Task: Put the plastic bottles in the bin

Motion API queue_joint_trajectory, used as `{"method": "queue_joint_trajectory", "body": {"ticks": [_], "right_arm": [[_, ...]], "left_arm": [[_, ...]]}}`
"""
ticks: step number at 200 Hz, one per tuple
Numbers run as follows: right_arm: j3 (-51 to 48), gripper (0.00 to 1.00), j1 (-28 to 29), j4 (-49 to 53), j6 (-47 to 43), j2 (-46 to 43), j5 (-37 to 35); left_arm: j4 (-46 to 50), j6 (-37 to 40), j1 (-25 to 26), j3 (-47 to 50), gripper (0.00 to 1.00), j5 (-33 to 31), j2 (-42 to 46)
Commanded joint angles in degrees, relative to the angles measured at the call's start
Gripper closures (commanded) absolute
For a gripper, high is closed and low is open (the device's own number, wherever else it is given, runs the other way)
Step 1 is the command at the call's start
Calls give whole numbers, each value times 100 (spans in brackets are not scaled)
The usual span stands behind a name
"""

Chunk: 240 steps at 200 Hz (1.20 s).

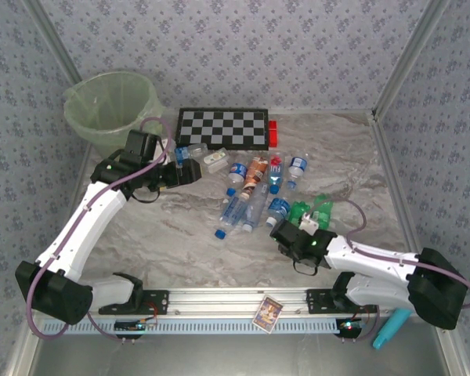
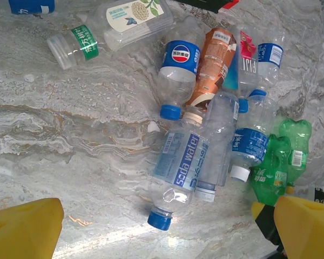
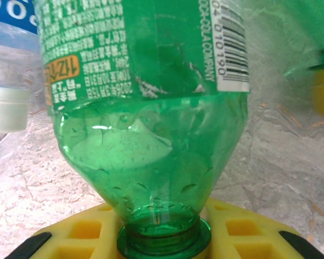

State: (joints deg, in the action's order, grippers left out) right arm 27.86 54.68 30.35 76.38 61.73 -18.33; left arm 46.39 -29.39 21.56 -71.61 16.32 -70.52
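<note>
Several plastic bottles (image 1: 254,192) lie in a loose pile mid-table: clear ones with blue labels, an orange-labelled one (image 2: 213,59), a "soda water" bottle (image 2: 181,167) and two green ones. My right gripper (image 3: 164,237) (image 1: 291,231) is shut on the neck of the left green bottle (image 3: 146,108) (image 1: 299,211), which lies on the table beside the other green bottle (image 1: 323,205). My left gripper (image 1: 189,174) (image 2: 167,216) hangs open above the pile's left side, with nothing between its yellow fingers (image 2: 27,229). The pale green bin (image 1: 110,110) stands at the back left, behind the left arm.
A checkerboard (image 1: 223,128) with a red block (image 1: 272,133) at its right end lies behind the pile. Two more bottles (image 1: 204,157) rest by the left gripper. A turquoise tool (image 1: 392,327) and a card (image 1: 268,312) sit at the front rail. Walls enclose the table.
</note>
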Motion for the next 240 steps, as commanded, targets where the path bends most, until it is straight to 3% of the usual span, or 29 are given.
{"method": "queue_joint_trajectory", "body": {"ticks": [1,48,83,123,156,201,240], "right_arm": [[336,69,67,537,-237,-200,-279],[1178,68,352,1332,-510,-269,-632],[2023,68,436,1470,-1198,-101,-919],[3386,69,508,1389,-2566,777,-889],[4396,69,763,1267,-3487,1630,-671],[5046,69,859,1038,-3989,2194,-317],[5307,69,856,893,-4327,2354,-190]], "left_arm": [[25,120,42,-90,0,84,91],[-124,44,41,-111,0,100,138],[-446,-102,41,-212,0,76,376],[-670,-82,24,-384,0,1014,297],[-1222,-594,-99,-209,4,1898,258],[-2112,-1388,-414,261,7,2818,354],[-2466,-1680,-450,598,8,3093,375]]}}
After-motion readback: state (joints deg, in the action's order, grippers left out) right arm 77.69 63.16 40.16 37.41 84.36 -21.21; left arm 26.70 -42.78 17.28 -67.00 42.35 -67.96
